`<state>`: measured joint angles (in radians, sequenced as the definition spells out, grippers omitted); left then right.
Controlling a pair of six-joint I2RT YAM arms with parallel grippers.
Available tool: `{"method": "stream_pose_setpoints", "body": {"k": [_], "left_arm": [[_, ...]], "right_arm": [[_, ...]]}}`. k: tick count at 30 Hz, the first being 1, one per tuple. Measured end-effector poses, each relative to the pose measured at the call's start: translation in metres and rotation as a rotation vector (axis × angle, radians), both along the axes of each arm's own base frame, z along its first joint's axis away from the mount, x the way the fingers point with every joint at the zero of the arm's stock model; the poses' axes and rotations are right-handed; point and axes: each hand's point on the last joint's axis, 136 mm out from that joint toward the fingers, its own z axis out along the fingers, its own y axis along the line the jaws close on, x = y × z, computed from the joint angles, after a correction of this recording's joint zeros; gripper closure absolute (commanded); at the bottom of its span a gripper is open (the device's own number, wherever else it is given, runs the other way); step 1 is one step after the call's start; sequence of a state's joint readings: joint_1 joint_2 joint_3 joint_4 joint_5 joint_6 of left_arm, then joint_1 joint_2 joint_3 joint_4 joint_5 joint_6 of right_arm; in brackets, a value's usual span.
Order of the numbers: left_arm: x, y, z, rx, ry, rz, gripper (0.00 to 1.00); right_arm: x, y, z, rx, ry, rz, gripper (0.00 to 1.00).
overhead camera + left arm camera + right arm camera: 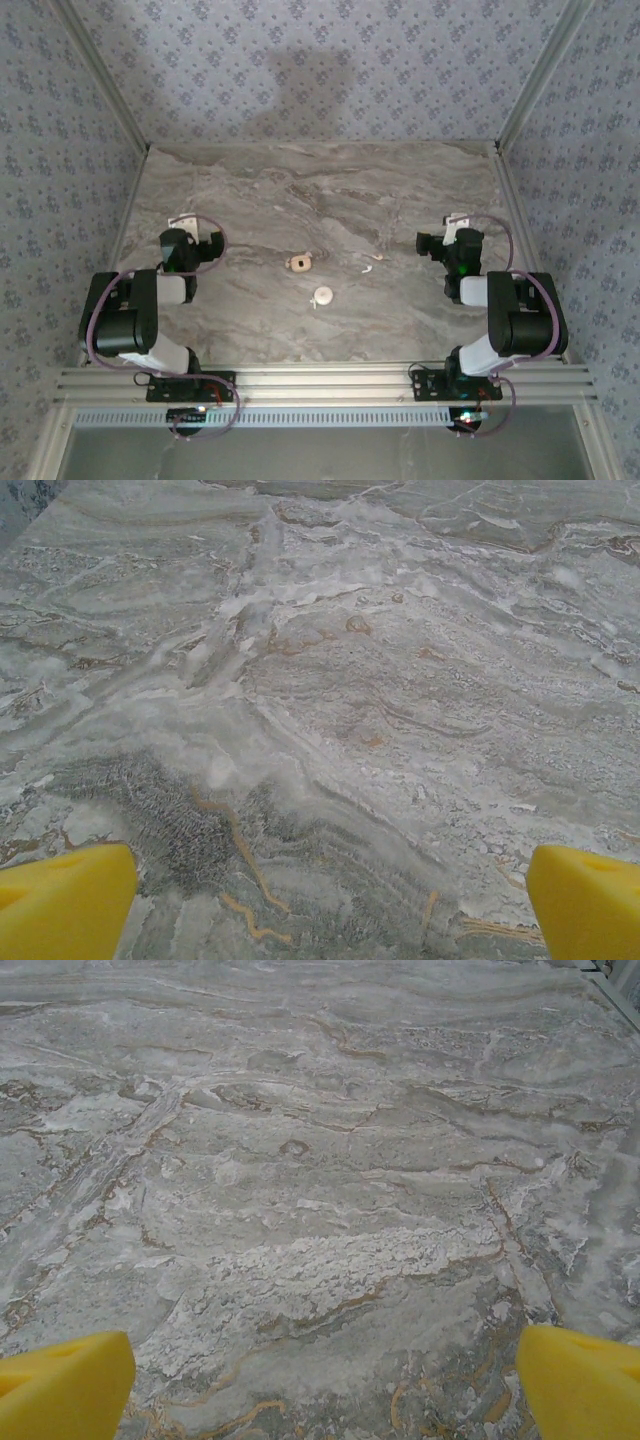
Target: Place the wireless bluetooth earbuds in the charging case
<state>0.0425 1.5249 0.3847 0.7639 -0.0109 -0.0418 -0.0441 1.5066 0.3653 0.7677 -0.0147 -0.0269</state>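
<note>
In the top view the tan charging case (299, 263) lies mid-table with a dark hollow in its middle. A tiny white earbud (371, 261) rests to its right. Another small white bit (313, 305), too small to identify, touches a round tan piece (324, 296) nearer the front. My left gripper (185, 230) hovers far left of the case and my right gripper (452, 230) far right of the earbud. Both are open, with nothing between their yellow fingertips (62, 905) (580, 1385). In the wrist views the left gripper (330, 905) and right gripper (325, 1385) face bare marble.
The marble tabletop (250, 190) is bounded by patterned walls at the back and both sides. An aluminium rail (320, 382) carrying both arm bases runs along the near edge.
</note>
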Motion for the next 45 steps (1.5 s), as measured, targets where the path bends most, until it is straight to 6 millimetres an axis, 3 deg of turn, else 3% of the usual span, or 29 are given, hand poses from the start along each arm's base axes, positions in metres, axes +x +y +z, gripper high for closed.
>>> {"method": "stream_pose_setpoints", "body": {"k": [26, 31, 35, 39, 42, 45], "left_arm": [[0.004, -0.001, 0.005, 0.0, -0.017, -0.004, 0.0], [0.006, -0.002, 0.006, 0.007, -0.011, -0.009, 0.1], [0.02, -0.016, 0.019, 0.039, 0.038, -0.049, 0.14], [0.036, -0.055, 0.069, 0.061, 0.014, -0.126, 0.14], [0.036, -0.082, 0.11, 0.031, -0.023, -0.168, 0.16], [0.028, -0.1, 0.134, -0.036, -0.017, -0.184, 0.19]], "right_arm": [[0.001, 0.001, 0.002, 0.003, -0.01, 0.005, 0.0], [0.003, 0.0, 0.006, 0.001, 0.011, 0.0, 0.0], [0.013, 0.005, 0.046, -0.011, 0.032, 0.004, 0.0], [0.016, 0.033, 0.122, -0.024, 0.017, 0.065, 0.0], [-0.001, 0.065, 0.166, -0.014, 0.015, 0.138, 0.0], [-0.022, 0.094, 0.183, 0.009, 0.061, 0.209, 0.0]]}}
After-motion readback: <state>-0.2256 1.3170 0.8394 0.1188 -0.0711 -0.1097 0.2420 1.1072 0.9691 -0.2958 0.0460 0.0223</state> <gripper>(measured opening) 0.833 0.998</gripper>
